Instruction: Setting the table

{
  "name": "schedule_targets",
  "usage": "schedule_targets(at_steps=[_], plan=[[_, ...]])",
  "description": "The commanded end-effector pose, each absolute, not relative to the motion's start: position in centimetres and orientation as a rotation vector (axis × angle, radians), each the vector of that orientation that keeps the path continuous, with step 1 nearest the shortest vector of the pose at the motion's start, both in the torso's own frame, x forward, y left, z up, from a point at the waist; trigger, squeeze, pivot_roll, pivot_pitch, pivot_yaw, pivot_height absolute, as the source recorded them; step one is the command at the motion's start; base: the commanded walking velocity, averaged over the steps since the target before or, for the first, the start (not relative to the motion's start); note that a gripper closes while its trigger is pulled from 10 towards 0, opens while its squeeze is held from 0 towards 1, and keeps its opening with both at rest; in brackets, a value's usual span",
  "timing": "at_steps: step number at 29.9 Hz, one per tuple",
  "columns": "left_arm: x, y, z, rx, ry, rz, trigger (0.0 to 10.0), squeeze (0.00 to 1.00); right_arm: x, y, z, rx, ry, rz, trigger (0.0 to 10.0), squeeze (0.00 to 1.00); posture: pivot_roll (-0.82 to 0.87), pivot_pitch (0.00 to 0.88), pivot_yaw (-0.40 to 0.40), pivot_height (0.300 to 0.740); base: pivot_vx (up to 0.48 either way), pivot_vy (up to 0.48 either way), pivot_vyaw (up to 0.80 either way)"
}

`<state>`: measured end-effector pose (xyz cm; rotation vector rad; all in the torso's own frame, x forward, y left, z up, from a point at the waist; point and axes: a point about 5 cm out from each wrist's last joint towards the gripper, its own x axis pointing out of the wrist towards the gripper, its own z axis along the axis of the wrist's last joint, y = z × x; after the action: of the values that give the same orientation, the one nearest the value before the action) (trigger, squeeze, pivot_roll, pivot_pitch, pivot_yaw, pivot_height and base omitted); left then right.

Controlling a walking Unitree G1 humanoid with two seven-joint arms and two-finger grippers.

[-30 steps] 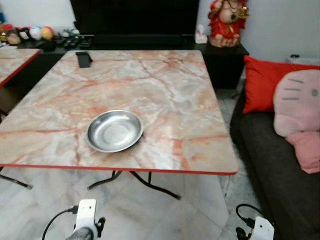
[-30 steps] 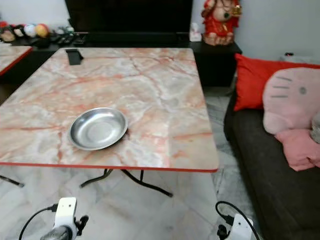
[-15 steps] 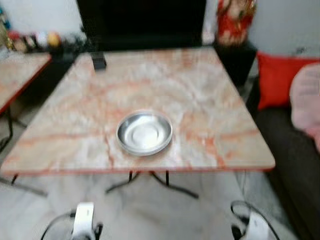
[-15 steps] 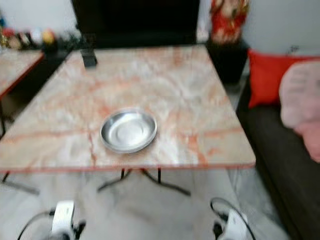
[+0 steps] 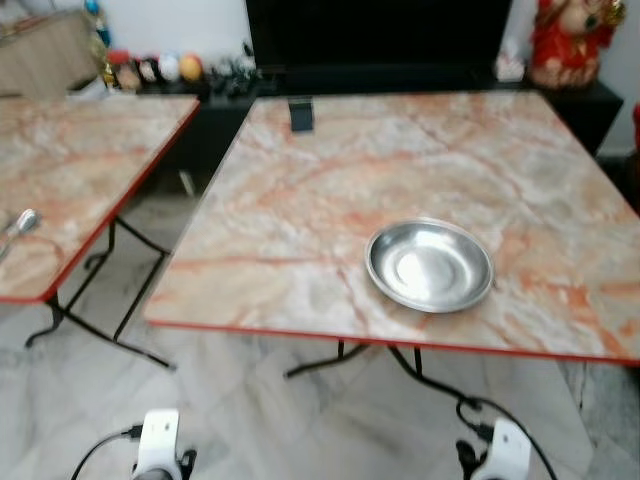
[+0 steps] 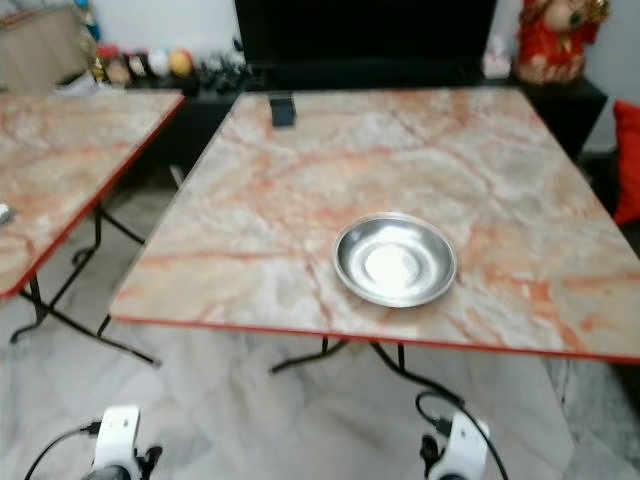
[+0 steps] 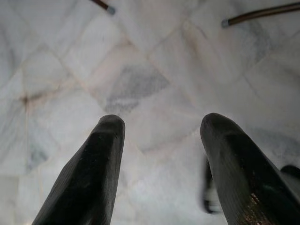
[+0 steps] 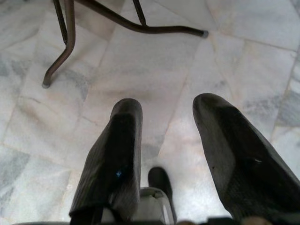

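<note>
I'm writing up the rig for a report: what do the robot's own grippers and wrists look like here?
Each gripper, left and right, has two long, rounded, matte black fingers, finely textured. In the head views, each wrist carries a white block with a thin black cable looping from it.

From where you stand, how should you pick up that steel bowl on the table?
Grip the steel bowl by its near rim, coming from the table's front edge. It is shallow, upright and close to that edge, so one finger could probably go inside the flared lip and one outside.

Left hand [image 7: 161, 140], fingers [image 7: 89, 178] spread, above marble floor [image 7: 140, 61].
</note>
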<state>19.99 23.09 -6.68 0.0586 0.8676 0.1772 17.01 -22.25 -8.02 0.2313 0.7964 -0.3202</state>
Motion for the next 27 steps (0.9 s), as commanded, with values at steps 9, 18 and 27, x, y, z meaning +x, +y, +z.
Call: schedule_targets(at_steps=[9,18,27], plan=[[19.73,23.46,-6.76,0.054,0.883,0.199,10.0,0.00,17.78,-21.45,-7.81,0.230,0.781,-0.287,10.0,0.00,-0.01,0.000,-0.002,0.740,0.000,0.480,0.00],[19.57,23.53,-6.84,0.055,0.887,0.204,10.0,0.00,17.88,-21.16,-7.81,0.227,0.778,-0.280,10.0,0.00,-0.01,0.000,-0.001,0.740,0.000,0.480,0.00],[19.36,23.89,-6.84,0.059,0.889,0.207,10.0,0.00,18.11,-20.81,-7.73,0.227,0.768,-0.267,10.0,0.00,0.00,0.000,-0.001,0.740,0.000,0.480,0.00]])
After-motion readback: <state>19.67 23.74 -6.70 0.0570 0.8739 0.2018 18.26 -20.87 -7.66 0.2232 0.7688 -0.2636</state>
